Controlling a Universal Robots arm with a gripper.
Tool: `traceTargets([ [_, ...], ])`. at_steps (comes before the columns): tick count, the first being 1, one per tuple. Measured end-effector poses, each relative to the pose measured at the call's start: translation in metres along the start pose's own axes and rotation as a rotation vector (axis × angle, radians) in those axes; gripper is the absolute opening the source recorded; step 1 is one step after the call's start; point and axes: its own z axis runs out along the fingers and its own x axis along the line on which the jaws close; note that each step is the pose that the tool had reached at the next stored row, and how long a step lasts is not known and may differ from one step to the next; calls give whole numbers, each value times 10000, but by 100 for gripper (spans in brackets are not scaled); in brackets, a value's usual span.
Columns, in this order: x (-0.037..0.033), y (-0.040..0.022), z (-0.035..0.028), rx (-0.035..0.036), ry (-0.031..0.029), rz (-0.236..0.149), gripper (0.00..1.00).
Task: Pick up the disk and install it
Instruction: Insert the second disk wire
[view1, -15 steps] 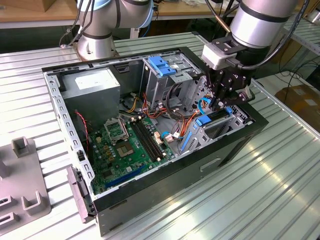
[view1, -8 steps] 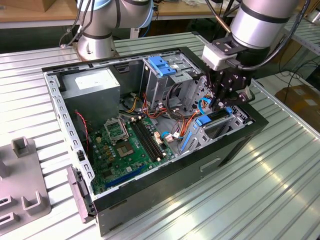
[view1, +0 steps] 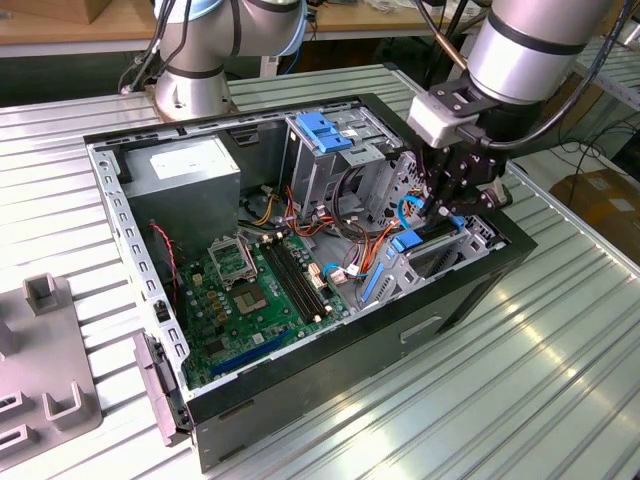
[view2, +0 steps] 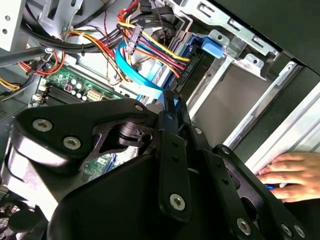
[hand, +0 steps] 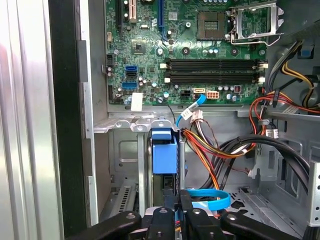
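I have the tool (view1: 445, 210) lowered into the front corner of the open computer case (view1: 470, 275), which lies on its side on the ribbed metal counter (view1: 520, 370). Its black linkage hangs just above the drive bay in both wrist views, and the tool is nearly closed, though I cannot tell from here whether it is clamped on anything. The disk (hand: 164, 152) looks to be standing on edge in that bay, straight below the tool. I see it end-on, with its blue plastic end piece uppermost between the grey sheet-metal walls, and in the exterior view the same blue piece (view1: 405, 243) sits just beside the tool. A flat blue data cable (hand: 212, 200) loops close beside the tool, and a bundle of red, yellow and orange wires (hand: 212, 147) runs from near the bay toward the middle of the case. Beyond the bay lies the green motherboard (hand: 165, 50) with its bare processor socket (hand: 252, 20) and black memory slots (hand: 212, 70). In the exterior view the grey power supply (view1: 185, 175) fills the far corner on the exterior view's left, and a metal cage with a blue handle (view1: 325, 135) stands beside it. In the second wrist view a person's hand (view2: 292, 175) is over the metal counter, clear of the case.
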Motion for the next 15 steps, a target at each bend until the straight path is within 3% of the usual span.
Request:
traceTargets([
  [2,1,6,0,60,-17,-4,16],
  [12,40,27,30,215,-34,-113,16],
  [15,41,34,47,238,-76,-493,16],
])
